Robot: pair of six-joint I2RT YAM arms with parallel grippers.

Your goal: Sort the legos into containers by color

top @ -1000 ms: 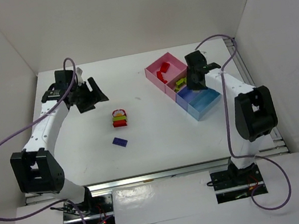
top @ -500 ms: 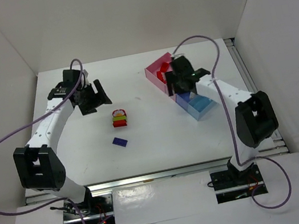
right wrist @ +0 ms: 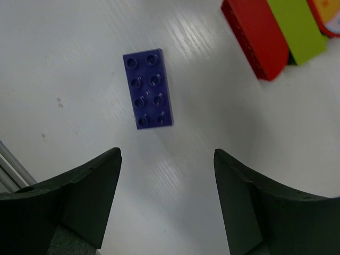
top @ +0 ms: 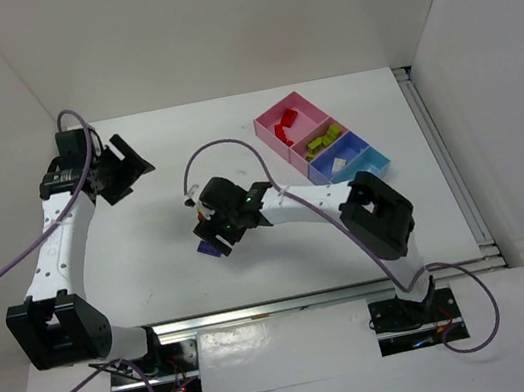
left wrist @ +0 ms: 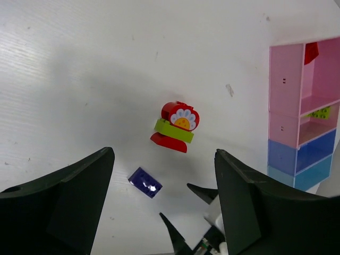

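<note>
hovering low over the middle of the table, the right gripper has its jaws spread and grasps nothing, with the purple flat brick lying on the surface just beyond its fingertips and the red and lime green stack near that brick. the left gripper hangs released and empty at the far left, well apart from both. the containers sit at the far right, with red bricks in the pink box, lime green ones in the next and a pale piece in a blue one.
</note>
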